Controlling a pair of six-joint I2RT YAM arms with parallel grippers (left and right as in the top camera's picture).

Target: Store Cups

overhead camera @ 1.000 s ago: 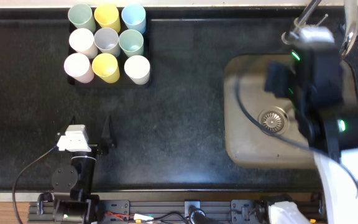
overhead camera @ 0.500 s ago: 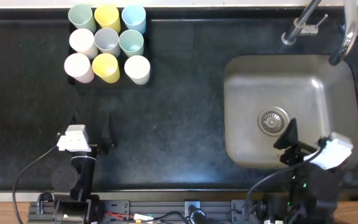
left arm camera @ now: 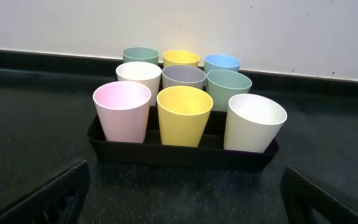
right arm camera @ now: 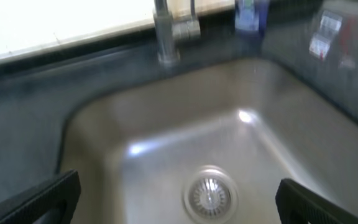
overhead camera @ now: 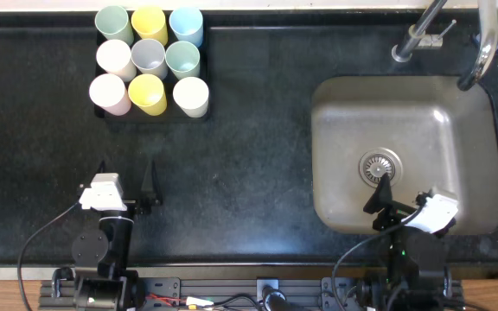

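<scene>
Several pastel cups stand upright in a black tray (overhead camera: 156,118) at the counter's far left; the pink cup (overhead camera: 109,93), yellow cup (overhead camera: 147,93) and white cup (overhead camera: 190,95) form its near row. In the left wrist view the same tray (left arm camera: 179,155) faces me, with the pink cup (left arm camera: 123,112), yellow cup (left arm camera: 184,115) and white cup (left arm camera: 253,122) in front. My left gripper (overhead camera: 128,177) (left arm camera: 185,174) is held open above the counter well short of the tray, holding nothing. My right gripper (overhead camera: 386,206) (right arm camera: 179,183) is open and empty above the sink's near edge.
A steel sink (overhead camera: 456,112) with a round drain (overhead camera: 379,167) fills the right side; its basin (right arm camera: 166,143) holds nothing. A faucet (overhead camera: 422,30) stands behind it. Dark counter (overhead camera: 249,164) spreads between tray and sink.
My right arm has drawn back from the far side of the sink to its near edge, then shifted slightly left. The left arm and cups have not moved.
</scene>
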